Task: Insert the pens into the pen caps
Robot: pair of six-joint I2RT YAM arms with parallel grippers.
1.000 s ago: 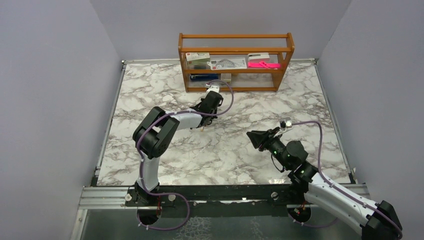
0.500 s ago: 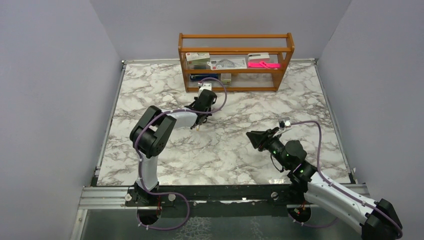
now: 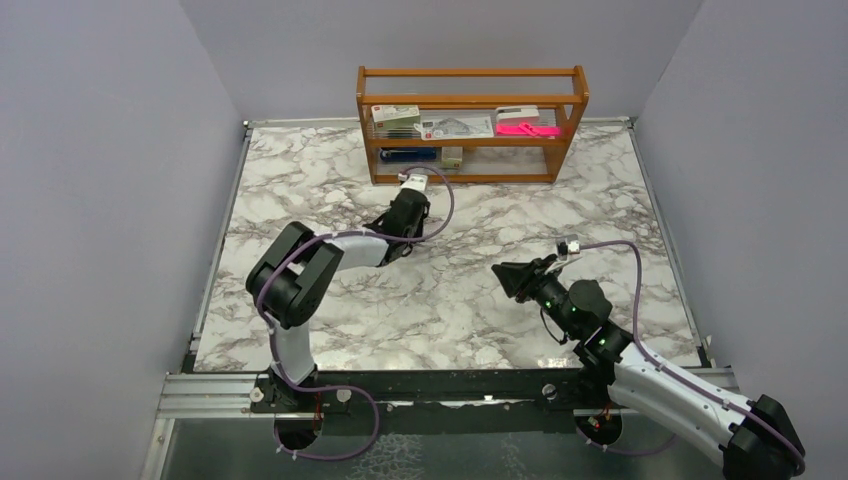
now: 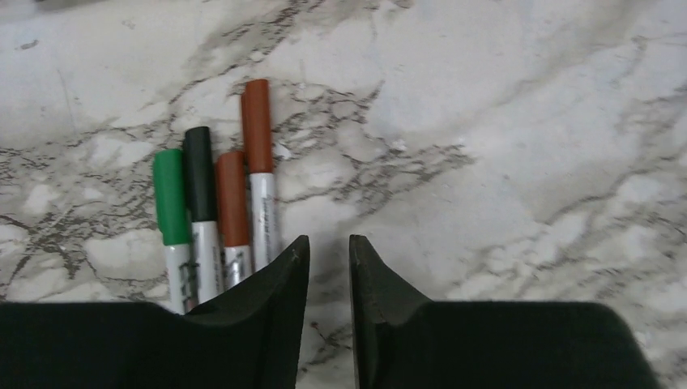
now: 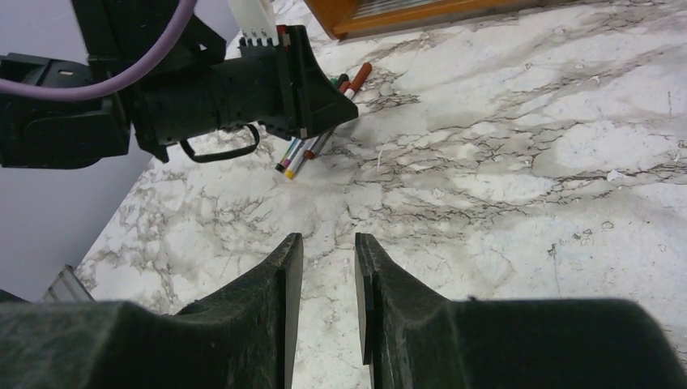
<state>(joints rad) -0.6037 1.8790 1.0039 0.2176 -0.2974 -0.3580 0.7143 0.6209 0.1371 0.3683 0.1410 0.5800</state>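
Four silvery-grey pens (image 4: 263, 215) lie side by side on the marble, each with a cap on its far end: green cap (image 4: 170, 198), black cap (image 4: 198, 174) and two red-brown caps (image 4: 232, 198), (image 4: 258, 126). My left gripper (image 4: 328, 243) hovers just right of them, its jaws a narrow gap apart with nothing between. In the right wrist view the pens (image 5: 301, 154) stick out from under the left gripper (image 5: 352, 109). In the top view the left gripper (image 3: 412, 205) hides them. My right gripper (image 5: 328, 239) is narrowly open, empty, over bare marble to the right (image 3: 500, 272).
A wooden shelf (image 3: 470, 100) stands at the back of the table, just beyond the left gripper, holding boxes and a flat pink object (image 3: 527, 129). Its base shows in the right wrist view (image 5: 405, 12). Grey walls close in both sides.
My left arm has swung left, its elbow drawing back and its gripper shifting a little left, in front of the shelf. The right arm has not moved.
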